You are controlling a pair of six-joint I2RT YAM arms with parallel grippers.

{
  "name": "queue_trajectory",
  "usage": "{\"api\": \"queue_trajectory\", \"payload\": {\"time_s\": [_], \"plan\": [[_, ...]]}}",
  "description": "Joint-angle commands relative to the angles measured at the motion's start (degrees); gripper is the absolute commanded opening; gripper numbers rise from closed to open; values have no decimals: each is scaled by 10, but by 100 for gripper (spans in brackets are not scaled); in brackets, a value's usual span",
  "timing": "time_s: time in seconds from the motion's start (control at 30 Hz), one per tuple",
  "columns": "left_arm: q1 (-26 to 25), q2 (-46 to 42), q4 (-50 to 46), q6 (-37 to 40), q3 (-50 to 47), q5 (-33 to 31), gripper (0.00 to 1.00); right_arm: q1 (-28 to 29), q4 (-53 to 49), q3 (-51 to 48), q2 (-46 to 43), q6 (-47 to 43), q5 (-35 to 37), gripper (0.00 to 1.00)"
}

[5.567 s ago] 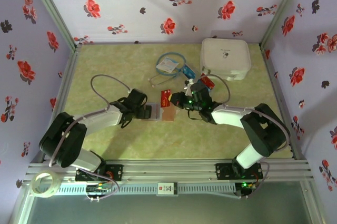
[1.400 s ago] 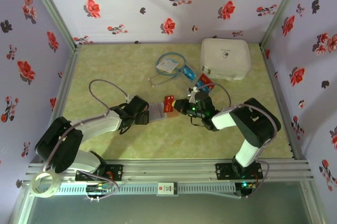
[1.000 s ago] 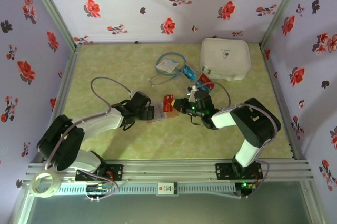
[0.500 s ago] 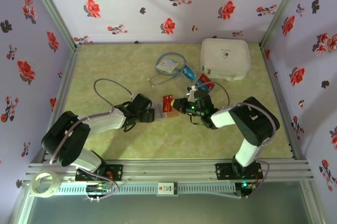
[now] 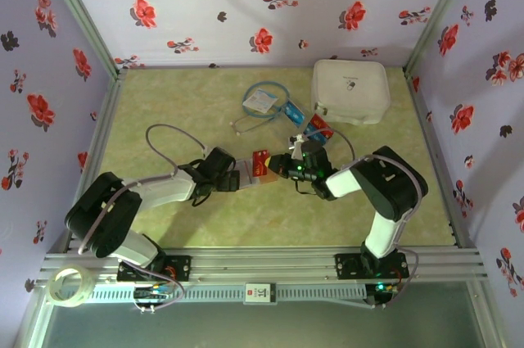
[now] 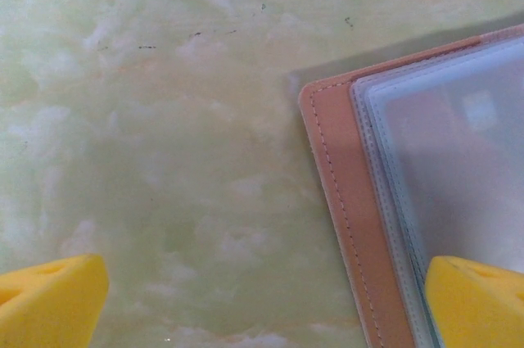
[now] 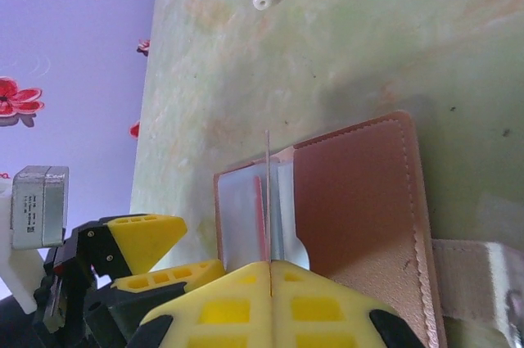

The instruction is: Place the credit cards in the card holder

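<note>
Near edge: tape roll (image 5: 65,286) sits on the rail at your left corner.

Your left tool (image 5: 235,178) is low over the desk (image 5: 164,102), jaws spread wide and holding nothing. In its wrist view, one yellow fingertip (image 6: 479,299) hangs over the edge of the card holder (image 6: 344,209). The other (image 6: 49,295) is over bare desk. Whether either pad touches, you cannot tell.

The card holder (image 5: 252,176) lies open and flat mid-desk, between the two tools, with its clear sleeves (image 6: 446,151) facing up.

Your right tool (image 7: 270,266) is clamped tight on a red credit card (image 7: 267,192), seen edge-on from its wrist. From above, the card (image 5: 260,159) is tilted up over the holder, just ahead of the right tool (image 5: 278,165). Its leading edge lies over the sleeves. You cannot tell whether it has entered a pocket.

Farther back are three loose credit cards on the desk, a red one (image 5: 322,127) and two blue ones (image 5: 292,110). One of the blue ones lies just beside a white tag (image 5: 260,101) with a blue cord.

Far right corner: white case (image 5: 350,90), closed.
</note>
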Motion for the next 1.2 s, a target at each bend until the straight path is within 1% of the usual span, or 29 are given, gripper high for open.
{"api": "queue_trajectory", "payload": {"time_s": [0.0,0.67,1.17], "plan": [[-4,4,-13,-2,-12,-9,100,-6,51,15,20,-15,-27,0],[-4,8,-17,0,-10,-12,100,-13,106,18,82,-15,-53,0],[-4,9,-19,1,-6,-12,100,-14,159,15,109,16,-77,0]]}}
